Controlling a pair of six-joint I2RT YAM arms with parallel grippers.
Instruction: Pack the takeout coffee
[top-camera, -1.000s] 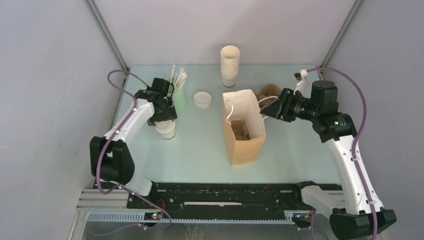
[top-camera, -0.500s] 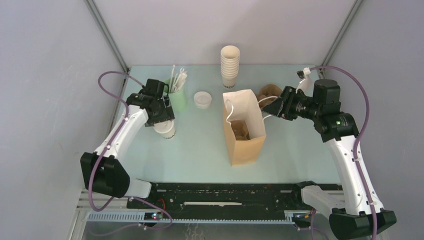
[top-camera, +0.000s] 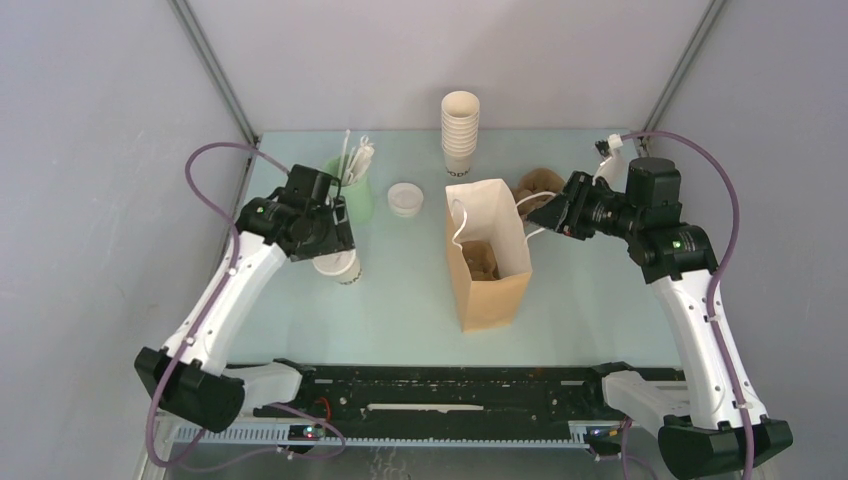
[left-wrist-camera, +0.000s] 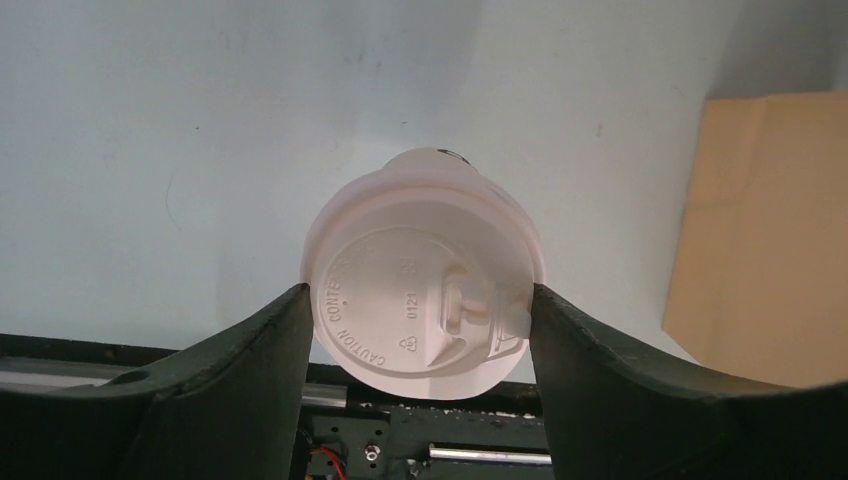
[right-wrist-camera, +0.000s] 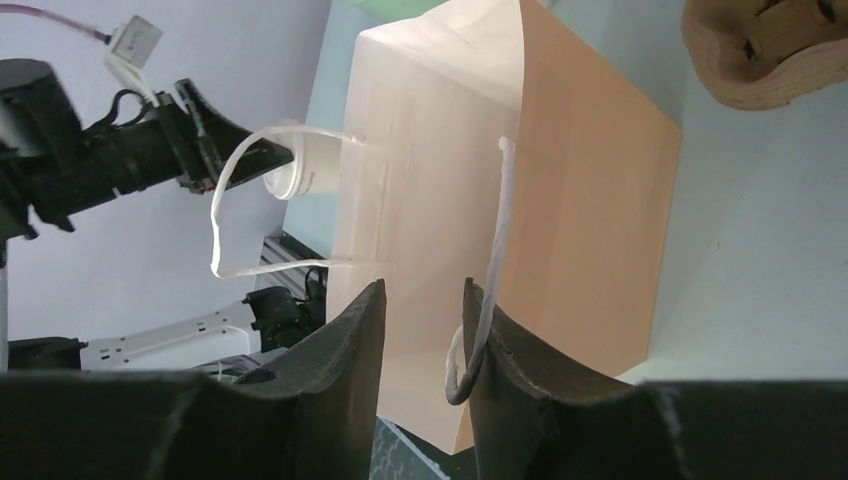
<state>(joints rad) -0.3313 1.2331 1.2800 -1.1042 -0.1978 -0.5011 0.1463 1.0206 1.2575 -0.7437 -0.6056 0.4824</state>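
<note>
Left claw (left-wrist-camera: 420, 295) clamps the coffee (left-wrist-camera: 415, 330), not yet in the bag (top-camera: 490, 290); right claw (right-wrist-camera: 424, 290) waits part-open at its handle (right-wrist-camera: 495, 250), gripping nothing visible.

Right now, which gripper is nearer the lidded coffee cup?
Left. The left gripper has its fingers against both sides of the lidded coffee cup. The right gripper is well away, on the other side of the paper bag, by its handle.

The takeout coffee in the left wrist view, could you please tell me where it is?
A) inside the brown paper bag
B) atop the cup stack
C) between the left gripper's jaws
C: the takeout coffee is held by its lid between the jaws of the left gripper, with the brown paper bag off to one side.
</note>
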